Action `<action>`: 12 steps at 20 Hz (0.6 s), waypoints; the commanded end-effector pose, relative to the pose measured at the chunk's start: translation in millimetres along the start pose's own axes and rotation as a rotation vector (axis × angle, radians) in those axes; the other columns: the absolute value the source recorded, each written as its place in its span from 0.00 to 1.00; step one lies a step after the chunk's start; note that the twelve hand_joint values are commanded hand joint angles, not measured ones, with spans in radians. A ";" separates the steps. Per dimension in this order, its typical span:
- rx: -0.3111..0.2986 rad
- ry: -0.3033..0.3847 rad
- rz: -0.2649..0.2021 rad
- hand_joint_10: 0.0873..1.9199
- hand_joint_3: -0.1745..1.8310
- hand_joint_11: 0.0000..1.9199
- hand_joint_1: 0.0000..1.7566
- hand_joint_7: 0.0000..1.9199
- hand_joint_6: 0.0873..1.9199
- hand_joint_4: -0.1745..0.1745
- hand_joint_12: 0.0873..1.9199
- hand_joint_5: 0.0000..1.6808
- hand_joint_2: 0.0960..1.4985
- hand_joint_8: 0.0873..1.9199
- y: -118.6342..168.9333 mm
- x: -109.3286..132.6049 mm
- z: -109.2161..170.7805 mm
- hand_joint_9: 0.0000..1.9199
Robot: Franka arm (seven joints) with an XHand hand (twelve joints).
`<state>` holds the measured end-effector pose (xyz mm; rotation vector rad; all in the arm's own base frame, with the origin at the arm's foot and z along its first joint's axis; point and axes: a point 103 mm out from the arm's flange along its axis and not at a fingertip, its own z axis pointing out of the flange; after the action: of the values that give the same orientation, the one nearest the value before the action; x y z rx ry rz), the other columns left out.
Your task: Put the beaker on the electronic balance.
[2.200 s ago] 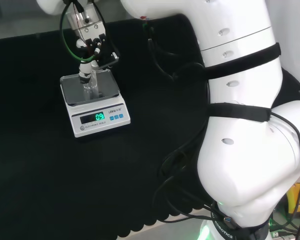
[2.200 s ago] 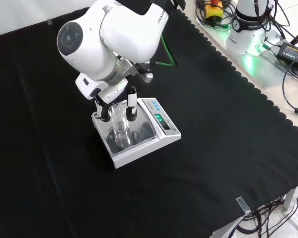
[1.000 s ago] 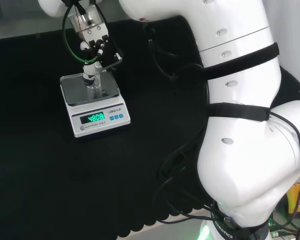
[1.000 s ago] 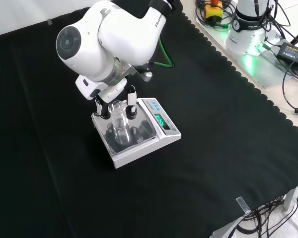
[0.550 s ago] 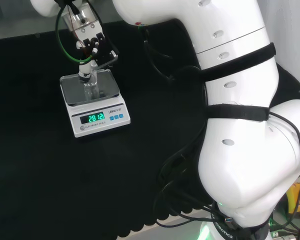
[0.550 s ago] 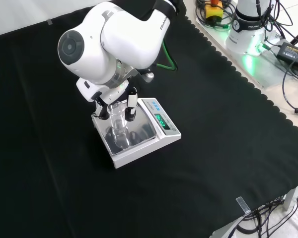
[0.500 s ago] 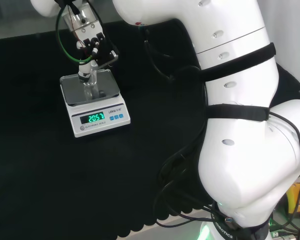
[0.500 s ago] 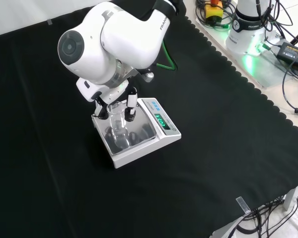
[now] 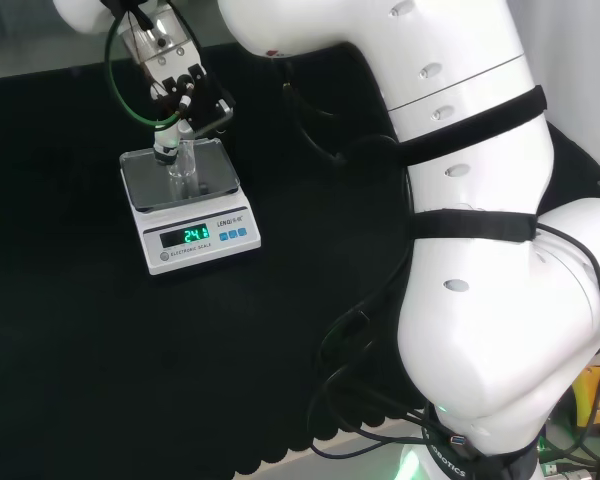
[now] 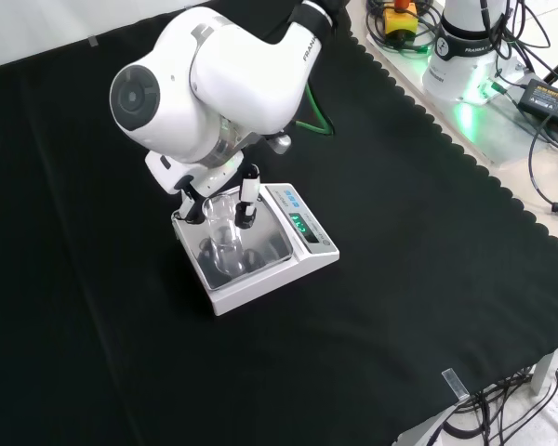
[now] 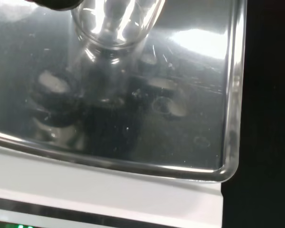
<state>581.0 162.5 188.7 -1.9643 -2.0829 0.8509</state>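
Note:
The clear glass beaker (image 9: 183,172) stands upright on the steel pan of the white electronic balance (image 9: 144,186). My hand (image 9: 174,78) reaches down from above, its black-tipped fingers on either side of the beaker's upper part. In the front view the beaker (image 10: 224,234) rests mid-pan on the balance (image 10: 265,253), and the fingers of the hand (image 10: 247,197) are opening around it near the rim. Close up, the wrist view has the beaker (image 11: 115,23) on the shiny pan (image 11: 190,99), which mirrors the dark fingers. The balance's green display is lit.
The arm's big white links (image 9: 460,250) stand at the right of the head view, and one link (image 10: 205,84) hangs over the balance in the front view. Cables and the arm's base (image 10: 465,56) lie past the cloth's scalloped edge (image 10: 446,139).
The arm and hand have drifted slightly left in the head view. The beaker has stayed on the pan between the fingers. The display's lit figures have changed.

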 end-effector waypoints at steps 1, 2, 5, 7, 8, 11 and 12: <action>-0.003 -0.017 -0.004 0.00 0.00 0.70 0.40 0.51 0.49 0.19 0.35 0.34 0.54 0.39 -1.1 -1.2 -0.7 0.73; -0.007 -0.020 -0.001 0.00 0.00 0.69 0.39 0.50 0.49 0.20 0.36 0.33 0.53 0.39 -1.9 -1.6 -1.4 0.72; -0.019 -0.022 0.007 0.00 0.00 0.66 0.37 0.48 0.48 0.21 0.38 0.32 0.52 0.40 -5.2 -2.5 -4.7 0.70; -0.025 -0.024 0.012 0.00 0.00 0.64 0.35 0.46 0.48 0.22 0.40 0.31 0.51 0.40 -7.3 -3.5 -6.9 0.69; -0.028 -0.023 0.014 0.00 0.00 0.63 0.35 0.46 0.47 0.22 0.41 0.31 0.51 0.41 -8.3 -4.2 -8.0 0.68; -0.040 -0.021 0.014 0.00 0.00 0.60 0.34 0.43 0.46 0.23 0.43 0.30 0.50 0.41 -12.3 -6.6 -12.9 0.66; -0.046 -0.014 0.017 0.00 0.00 0.60 0.33 0.43 0.46 0.23 0.44 0.30 0.50 0.41 -14.4 -8.3 -15.5 0.66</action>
<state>578.1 160.9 202.1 -1.9906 -2.1087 0.8527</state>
